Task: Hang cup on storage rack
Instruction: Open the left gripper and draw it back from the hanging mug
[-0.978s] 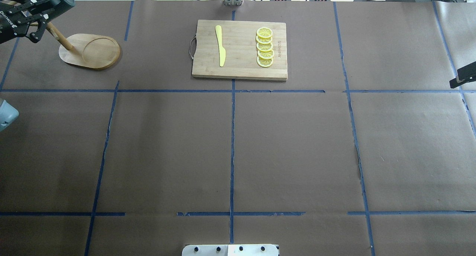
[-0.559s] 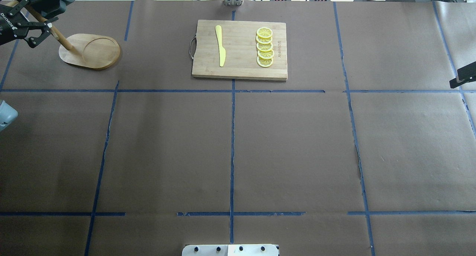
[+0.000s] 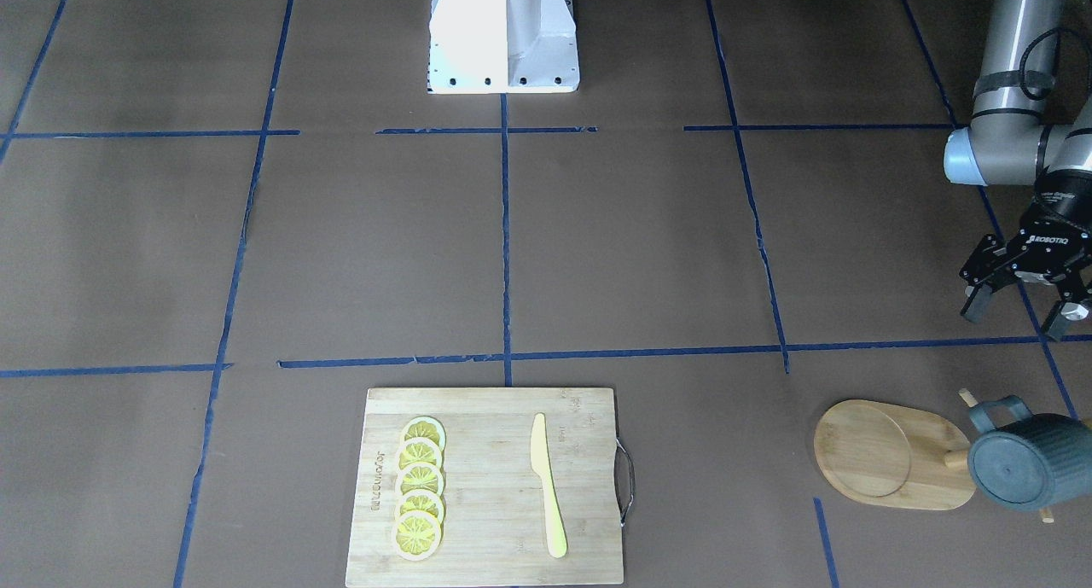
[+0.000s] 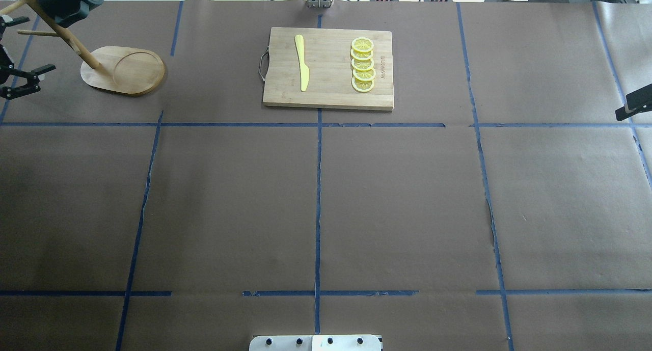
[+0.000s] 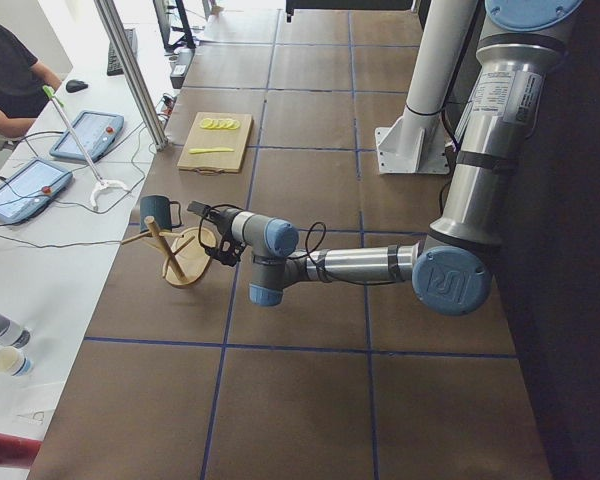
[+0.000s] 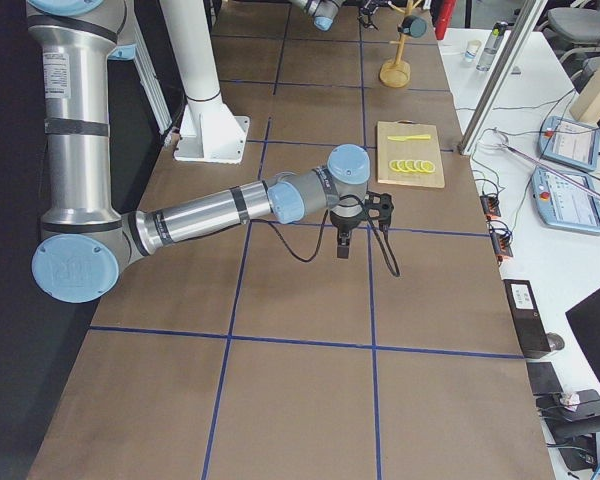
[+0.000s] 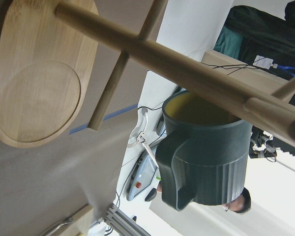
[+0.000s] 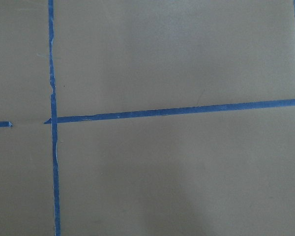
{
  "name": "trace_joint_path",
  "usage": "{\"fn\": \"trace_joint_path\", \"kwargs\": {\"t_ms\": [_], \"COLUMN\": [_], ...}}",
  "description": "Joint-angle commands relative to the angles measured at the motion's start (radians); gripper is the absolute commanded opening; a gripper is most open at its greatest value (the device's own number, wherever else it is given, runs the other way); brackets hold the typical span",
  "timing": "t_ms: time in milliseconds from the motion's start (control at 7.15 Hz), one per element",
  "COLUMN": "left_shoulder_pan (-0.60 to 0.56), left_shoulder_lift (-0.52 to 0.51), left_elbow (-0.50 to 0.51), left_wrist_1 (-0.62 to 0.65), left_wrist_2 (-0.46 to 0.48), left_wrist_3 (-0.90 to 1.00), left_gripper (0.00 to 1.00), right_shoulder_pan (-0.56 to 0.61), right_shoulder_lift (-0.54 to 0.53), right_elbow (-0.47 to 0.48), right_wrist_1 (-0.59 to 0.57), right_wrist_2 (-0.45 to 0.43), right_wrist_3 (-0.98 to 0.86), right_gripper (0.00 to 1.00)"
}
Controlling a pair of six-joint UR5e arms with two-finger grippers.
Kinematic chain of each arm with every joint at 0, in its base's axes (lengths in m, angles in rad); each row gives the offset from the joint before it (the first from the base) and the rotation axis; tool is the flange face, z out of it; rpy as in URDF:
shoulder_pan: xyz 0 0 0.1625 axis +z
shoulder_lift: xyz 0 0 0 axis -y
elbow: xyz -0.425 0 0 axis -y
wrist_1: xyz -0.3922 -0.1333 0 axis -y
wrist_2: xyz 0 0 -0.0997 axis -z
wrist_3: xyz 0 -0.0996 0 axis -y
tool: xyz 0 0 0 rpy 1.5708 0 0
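The cup [image 3: 1032,473], dark blue-grey and ribbed, hangs off the storage rack [image 3: 887,456] with its base clear of the tabletop [image 3: 648,255]. In the front view its squared handle [image 3: 994,413] appears to be hooked over one thin peg [image 3: 966,396], whose tip pokes out past the loop. The left wrist view shows the yellow-green mouth close against the post, though it cannot show how deep the peg sits. The cup looks like glazed ceramic, so it is probably stiff, fairly heavy for its size, brittle if knocked and smooth on the rim. The ribs should give a two-finger hold some bite. If it needed reseating, the body wall opposite the handle looks like the best place to grip, since that keeps the mouth free for the peg. The rack seems light and its dowels slender, so a sideways push on the hung cup could rock or tip it. The left hand [image 3: 1019,317] is spread open and empty, apart from cup and rack on the robot's side of them. The right hand [image 6: 365,215] hovers over bare tabletop far off, and its grip is wide open and empty. The hanging step looks done.
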Motion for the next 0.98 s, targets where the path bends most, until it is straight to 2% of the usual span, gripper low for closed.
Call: {"fn": "trace_joint_path", "kwargs": {"t_ms": [0,140,559,839], "left_shoulder_pan": [0.000,0.001,-0.011,-0.067], "left_shoulder_lift": [0.070,0.101,0.138,0.149], "left_elbow": [0.003,0.018,0.018,0.014], "left_wrist_1": [-0.003,0.008,0.249,0.424], "left_wrist_2": [-0.008,-0.003,-0.001,-0.035], "left_wrist_3": [0.540,0.776,1.466,1.640], "left_gripper": [1.00,1.00,1.00,1.00], "right_shoulder_pan": [0.000,0.000,0.000,0.002], "right_shoulder_lift": [0.001,0.001,0.006,-0.010], "right_elbow": [0.005,0.005,0.002,-0.012], "right_wrist_1": [0.000,0.000,0.000,-0.014], "right_wrist_2": [0.000,0.000,-0.003,-0.056], "right_wrist_3": [0.000,0.000,-0.003,-0.076], "right_gripper": [1.00,1.00,1.00,1.00]}}
